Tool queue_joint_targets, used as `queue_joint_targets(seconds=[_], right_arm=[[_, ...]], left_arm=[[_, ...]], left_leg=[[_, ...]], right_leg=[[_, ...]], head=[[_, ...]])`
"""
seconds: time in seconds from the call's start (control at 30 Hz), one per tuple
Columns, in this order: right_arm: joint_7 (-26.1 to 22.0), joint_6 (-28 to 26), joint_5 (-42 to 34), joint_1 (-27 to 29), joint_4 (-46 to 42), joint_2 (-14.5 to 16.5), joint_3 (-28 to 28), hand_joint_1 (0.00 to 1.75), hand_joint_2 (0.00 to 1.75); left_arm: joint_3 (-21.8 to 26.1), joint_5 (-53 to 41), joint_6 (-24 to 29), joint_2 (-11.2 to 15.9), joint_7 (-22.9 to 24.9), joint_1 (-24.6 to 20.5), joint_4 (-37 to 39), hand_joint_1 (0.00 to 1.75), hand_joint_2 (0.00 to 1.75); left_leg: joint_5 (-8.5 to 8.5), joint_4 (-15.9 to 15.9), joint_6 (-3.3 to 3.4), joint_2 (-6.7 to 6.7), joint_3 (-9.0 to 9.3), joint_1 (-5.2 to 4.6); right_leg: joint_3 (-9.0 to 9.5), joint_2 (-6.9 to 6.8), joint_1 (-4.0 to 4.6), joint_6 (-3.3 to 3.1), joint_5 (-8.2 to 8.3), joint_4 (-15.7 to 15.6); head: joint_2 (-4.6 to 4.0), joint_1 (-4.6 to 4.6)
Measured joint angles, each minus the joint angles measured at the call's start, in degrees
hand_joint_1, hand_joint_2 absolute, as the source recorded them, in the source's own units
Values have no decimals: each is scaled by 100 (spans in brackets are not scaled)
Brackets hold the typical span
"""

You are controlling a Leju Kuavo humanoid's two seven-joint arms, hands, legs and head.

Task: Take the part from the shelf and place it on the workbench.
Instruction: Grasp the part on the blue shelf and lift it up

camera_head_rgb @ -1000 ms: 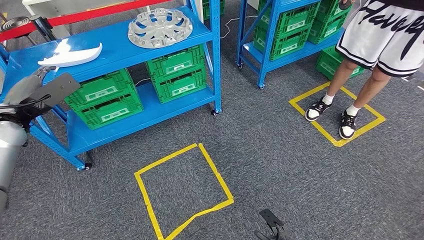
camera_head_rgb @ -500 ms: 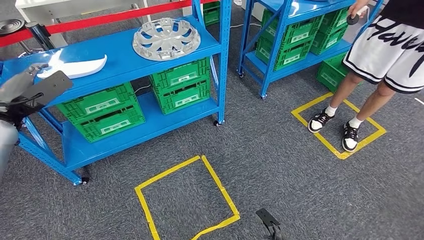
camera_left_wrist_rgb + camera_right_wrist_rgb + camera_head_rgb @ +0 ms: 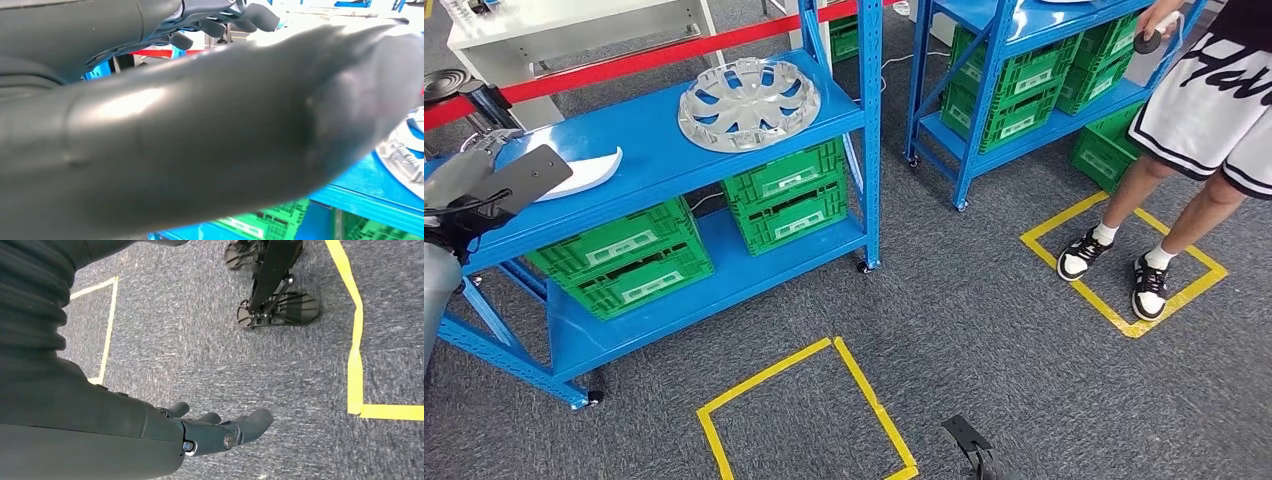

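1. The left hand is up at the near-left end of the blue shelf, level with its top deck, right beside the white curved part.
2. That white part lies flat on the top deck, its left end hidden behind the hand in the head view, so I cannot tell whether they touch.
3. In the left wrist view the thick thumb covers most of the frame, dark fingers reaching out past it over the shelf; whether that hand is spread or closed, I cannot tell.
4. The silver wheel cover sits on the same deck, well to the right of the white part.
5. Green crates are stacked on the lower deck.
6. The right hand hangs over the grey carpet, fingers loosely extended and apart, nothing in them.
7. A person in black-and-white shorts stands in a yellow tape square by the second shelf, holding a small dark object.
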Motion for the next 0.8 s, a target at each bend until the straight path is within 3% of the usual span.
queue_joint_targets(seconds=[0.03, 0.07, 0.1, 0.17, 0.23, 0.33, 0.4, 0.5, 0.57, 0.6, 0.63, 0.67, 0.73, 0.77, 0.8], right_arm=[[-1, 0, 0, 5, 0, -1, -1, 0, 175], [-1, 0, 0, 9, 0, -2, -1, 0, 175], [-2, 0, 0, 11, 0, -2, -1, 0, 175], [-1, 1, 0, 4, 2, 10, -1, 0, 175], [11, -9, -2, -10, 3, 28, -2, 0, 175], [16, -24, -6, -16, 1, 26, -14, 0, 175], [14, 3, -7, -28, -2, 18, -30, 0, 175], [1, 39, 0, -26, -2, 10, -42, 0, 175], [-4, 39, 6, -9, -2, 4, -46, 0, 175], [-7, 39, 8, -1, -2, 1, -48, 0, 175], [-12, 39, 9, 10, -2, -2, -48, 0, 175], [-16, 39, 9, 24, 0, -3, -49, 0, 175], [-19, 40, 13, 43, 4, -2, -49, 0, 175], [-20, 40, 14, 45, 6, -2, -50, 0, 175], [-22, 41, 14, 34, 5, -2, -50, 0, 175]], left_arm=[[-2, 1, -1, 11, 1, 15, 3, 0, 0], [-3, 4, 0, 21, 1, 22, 4, 0, 0], [-4, 11, 1, 29, 0, 23, 3, 0, 0], [-10, 46, 4, 44, -6, 18, 0, 0, 0], [-32, 89, 11, 54, -13, 17, -10, 0, 0], [-68, 128, 23, 45, -13, 7, -50, 0, 0], [-103, 146, 28, 33, -6, -17, -63, 0, 0], [-168, 191, 30, -2, 14, 3, -62, 0, 0], [-203, 206, 29, -14, 28, 57, -61, 0, 0], [-219, 209, 29, -14, 31, 74, -61, 0, 0], [-229, 211, 28, -15, 34, 85, -60, 0, 0], [-239, 213, 28, -18, 34, 90, -50, 0, 0], [-262, 215, 25, -24, 35, 97, -33, 0, 0], [-274, 216, 25, -24, 35, 96, -32, 0, 0], [-283, 219, 24, -24, 35, 85, -46, 0, 0]], left_leg=[[-67, 61, 10, 2, -165, 1], [-9, -50, 40, 2, -249, -7], [187, -319, 92, 3, -250, -23], [818, -1055, 241, -4, -125, -102], [1127, -1496, 336, -32, 7, -171], [1087, -1694, 374, -55, 253, -155], [1048, -1757, 411, -47, 448, -126], [898, -1765, 428, -50, 622, -118], [752, -1761, 402, -65, 777, -111], [667, -1753, 380, -68, 868, -104], [573, -1739, 353, -67, 942, -98], [471, -1696, 323, -69, 1024, -98], [277, -1639, 251, -85, 1112, -104], [217, -1610, 212, -94, 1167, -103], [192, -1589, 175, -100, 1187, -97]], right_leg=[[69, 10, 8, -3, -59, 0], [145, 17, 21, -5, -121, -1], [226, 21, 36, -8, -183, -5], [371, 24, 60, 0, -301, -25], [499, 37, 65, 51, -378, -58], [603, 33, 73, 124, -317, 20], [422, 21, 77, 147, -358, 385], [-265, 17, 72, 202, -722, 1222], [-588, 16, 62, 248, -897, 1273], [-636, 16, 49, 272, -799, 1060], [-636, 15, 31, 297, -524, 739], [-623, 4, 15, 310, -128, 403], [-564, -11, 19, 240, 399, 34], [-536, -21, 37, 178, 459, -5], [-484, -15, 48, 111, 394, 16]], head=[[0, 0], [0, 1], [0, 1], [0, 3], [0, -9], [0, -3], [0, 13], [0, 34], [0, 44], [0, 46], [0, 46], [0, 44], [0, 37], [0, 34], [0, 32]])
